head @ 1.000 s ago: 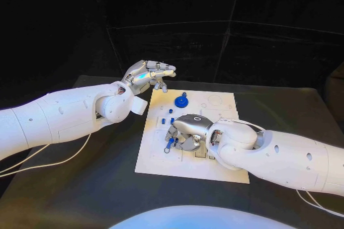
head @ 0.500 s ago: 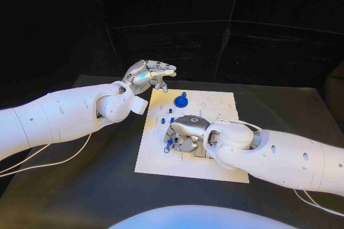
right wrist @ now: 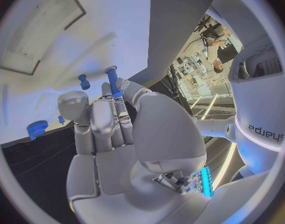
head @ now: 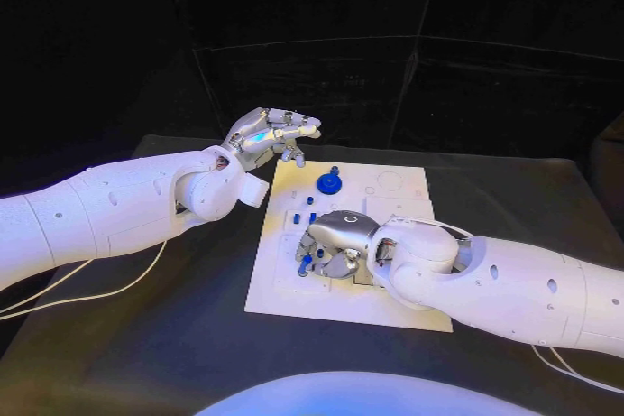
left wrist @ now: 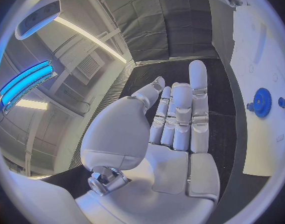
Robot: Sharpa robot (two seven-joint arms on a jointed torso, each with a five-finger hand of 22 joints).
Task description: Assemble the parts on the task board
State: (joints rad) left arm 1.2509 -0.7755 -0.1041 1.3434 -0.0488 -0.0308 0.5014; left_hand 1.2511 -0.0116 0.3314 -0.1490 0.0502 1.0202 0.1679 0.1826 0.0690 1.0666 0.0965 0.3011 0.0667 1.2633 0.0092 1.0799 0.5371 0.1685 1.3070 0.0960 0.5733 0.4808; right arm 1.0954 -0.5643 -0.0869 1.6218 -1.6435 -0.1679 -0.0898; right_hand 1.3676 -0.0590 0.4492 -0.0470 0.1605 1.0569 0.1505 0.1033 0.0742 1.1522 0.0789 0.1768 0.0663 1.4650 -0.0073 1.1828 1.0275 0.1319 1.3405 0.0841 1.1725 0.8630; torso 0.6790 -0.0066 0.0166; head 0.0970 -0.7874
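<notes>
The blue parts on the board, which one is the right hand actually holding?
The long blue peg, pinched in the right hand's fingers. The blue gear and small blue pegs sit untouched on the task board.

Flat white rectangular task board (head: 406, 303) on a matte black table (head: 156, 344); small blue plastic parts, among them a round blue gear (head: 330, 183); shiny silver right hand (head: 334, 244).

Black worktop (head: 156, 344) is lying under everything, w/ a thin white cable (head: 97, 299) trailing across its left side. Black curtain panels (head: 390, 82) are hanging behind, seams showing as faint pale lines. In left wrist view, a ceiling w/ long light strips (left wrist: 86, 35) is glowing overhead, plus a vent grille (left wrist: 89, 67). In right wrist view, a bright cluttered room area (right wrist: 202, 69) is showing beyond the curtain.
</notes>
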